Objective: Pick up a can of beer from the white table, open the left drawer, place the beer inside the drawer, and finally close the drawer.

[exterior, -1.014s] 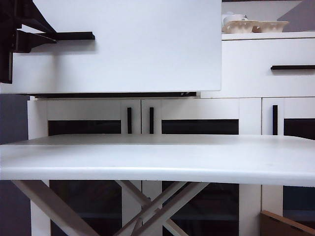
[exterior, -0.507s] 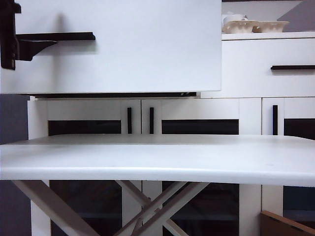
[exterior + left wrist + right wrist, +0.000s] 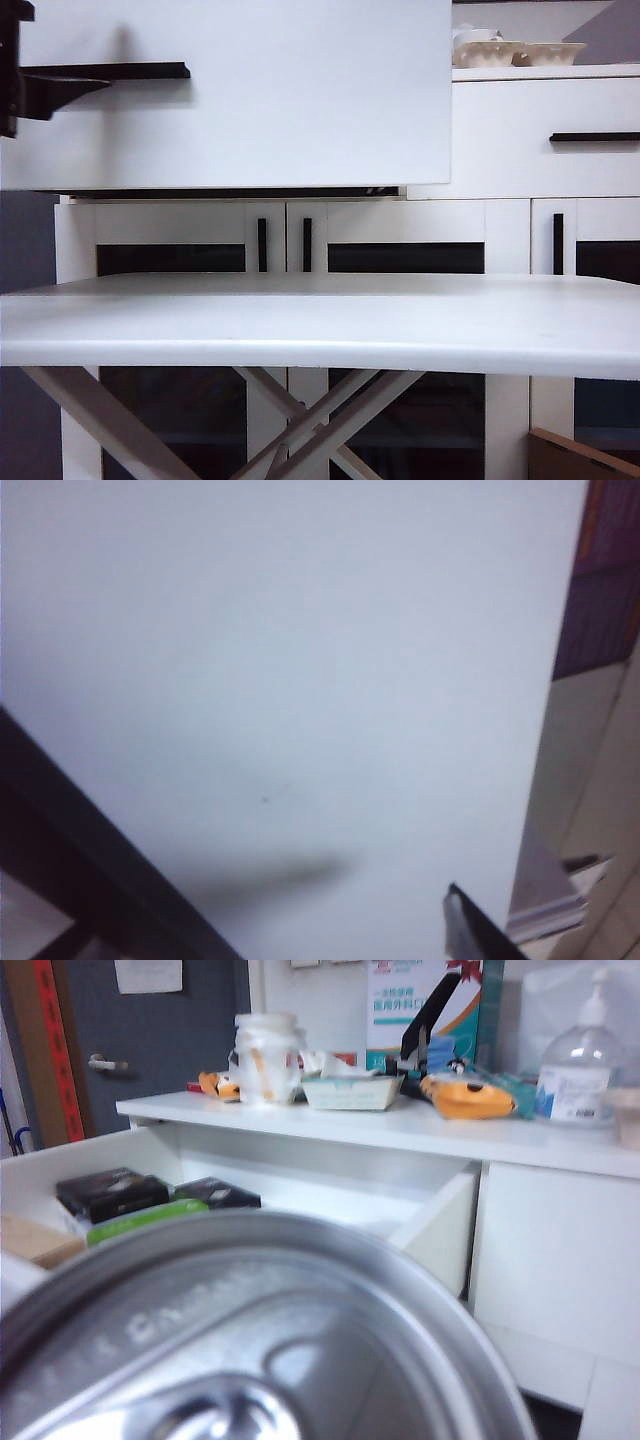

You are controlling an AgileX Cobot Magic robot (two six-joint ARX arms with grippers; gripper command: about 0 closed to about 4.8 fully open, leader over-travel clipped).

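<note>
The left drawer (image 3: 300, 110) is pulled out, and its white front fills the upper left of the exterior view. Its black bar handle (image 3: 120, 71) runs in from the left. My left gripper (image 3: 30, 60) sits at that handle's left end, open, with one finger (image 3: 65, 90) just under the bar and not clamping it. The left wrist view shows the drawer front (image 3: 300, 680), the dark handle (image 3: 90, 850) and one fingertip (image 3: 475, 930). The can of beer (image 3: 250, 1340) shows its silver lid close under the right wrist camera, held before the open drawer (image 3: 330, 1185). It hides my right gripper's fingers. The white table (image 3: 320, 320) is bare.
Black boxes (image 3: 110, 1192) and a green box (image 3: 140, 1220) lie in the open drawer. On the cabinet top stand a jar (image 3: 266, 1055), a tray (image 3: 350, 1090), an orange item (image 3: 460, 1095) and a pump bottle (image 3: 580, 1070). The neighbouring drawer's handle (image 3: 595, 137) and bowls (image 3: 520, 52) are at the right.
My left gripper is still at the drawer handle and has drawn back toward the left edge of the exterior view. The drawer front has come out slightly.
</note>
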